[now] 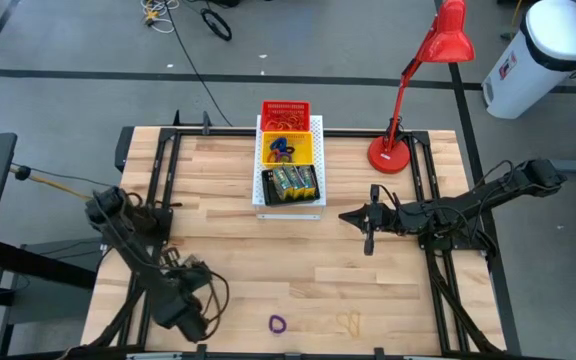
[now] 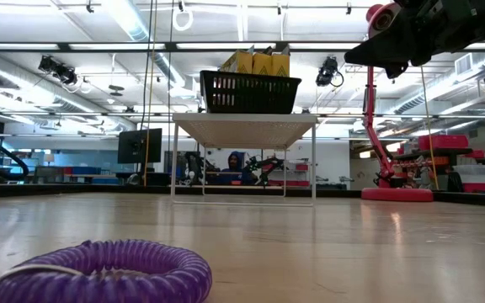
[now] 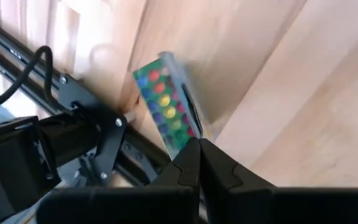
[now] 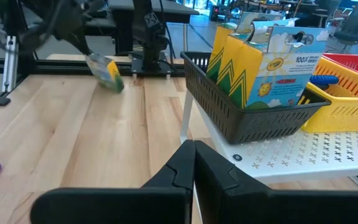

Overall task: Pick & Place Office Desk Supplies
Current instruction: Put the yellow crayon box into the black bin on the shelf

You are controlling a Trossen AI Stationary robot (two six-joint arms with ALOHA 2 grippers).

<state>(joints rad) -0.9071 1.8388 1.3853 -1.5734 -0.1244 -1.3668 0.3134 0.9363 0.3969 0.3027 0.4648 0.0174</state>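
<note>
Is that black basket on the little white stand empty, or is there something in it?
Not empty. The black basket holds yellow-and-green crayon boxes standing upright, their tops poking above its rim; the high view shows them inside too.

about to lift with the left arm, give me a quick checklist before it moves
1. Left gripper closed: ok, the fingers meet.
2. Crayon box really pinched: cannot tell; it sits tilted right at the fingertips, near the table's front left edge.
3. Room in the black basket: cannot tell; it already holds upright crayon boxes.
4. Right gripper out of the way: ok, it is shut and hovers right of the white board.
5. Purple loop clear of the left arm: ok, it lies apart on the wood near the front edge.
</note>
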